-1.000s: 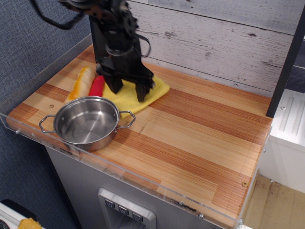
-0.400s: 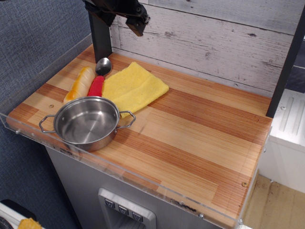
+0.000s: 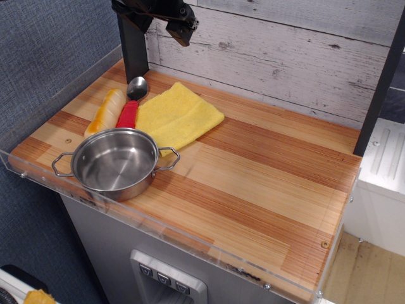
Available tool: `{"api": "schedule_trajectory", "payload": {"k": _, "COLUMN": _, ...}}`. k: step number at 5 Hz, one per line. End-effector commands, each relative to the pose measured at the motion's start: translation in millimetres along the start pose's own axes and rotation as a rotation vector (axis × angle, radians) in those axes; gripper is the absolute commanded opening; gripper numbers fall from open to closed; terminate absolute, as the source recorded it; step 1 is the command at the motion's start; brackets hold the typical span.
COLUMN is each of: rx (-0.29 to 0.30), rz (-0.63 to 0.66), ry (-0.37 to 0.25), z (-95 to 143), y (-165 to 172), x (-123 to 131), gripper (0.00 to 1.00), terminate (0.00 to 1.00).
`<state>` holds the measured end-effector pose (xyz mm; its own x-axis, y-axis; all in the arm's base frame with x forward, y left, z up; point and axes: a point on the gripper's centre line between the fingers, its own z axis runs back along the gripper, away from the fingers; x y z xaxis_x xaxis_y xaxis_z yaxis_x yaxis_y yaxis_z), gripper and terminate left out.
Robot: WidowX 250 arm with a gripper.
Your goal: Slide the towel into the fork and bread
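Observation:
The yellow towel [image 3: 178, 117] lies flat at the back left of the wooden counter. Its left edge touches the red handle of the fork [image 3: 129, 113], whose shiny head points to the back wall. The bread [image 3: 106, 110] lies just left of the fork, alongside it. My gripper [image 3: 158, 12] is raised high above the towel at the top edge of the view, mostly cut off. Only one dark finger [image 3: 181, 28] shows clearly, and it holds nothing that I can see.
A steel two-handled pot [image 3: 115, 162] stands at the front left, just in front of the fork and the towel's corner. A black post [image 3: 134, 47] rises at the back left. A clear plastic rim [image 3: 38, 120] edges the counter, with a plank wall behind.
A second ago my gripper was down on the towel with its jaws spread. It has lifted straight up and off, uncovering the towel and the fork's head. The towel, fork and bread stay put.

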<state>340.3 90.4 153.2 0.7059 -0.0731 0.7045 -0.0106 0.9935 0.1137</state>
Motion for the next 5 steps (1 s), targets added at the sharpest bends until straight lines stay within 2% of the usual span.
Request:
{"api": "schedule_trajectory", "payload": {"k": 1, "rx": 0.021, "rz": -0.001, "ry": -0.039, "z": 14.2, "y": 6.7, "x": -4.1, "gripper": 1.0, "terminate": 0.0}}
{"api": "schedule_trajectory", "payload": {"k": 4, "rx": 0.021, "rz": -0.001, "ry": -0.039, "z": 14.2, "y": 6.7, "x": -4.1, "gripper": 1.0, "terminate": 0.0}}
{"api": "schedule_trajectory", "payload": {"k": 5, "rx": 0.021, "rz": -0.001, "ry": -0.039, "z": 14.2, "y": 6.7, "x": -4.1, "gripper": 1.0, "terminate": 1.0}}
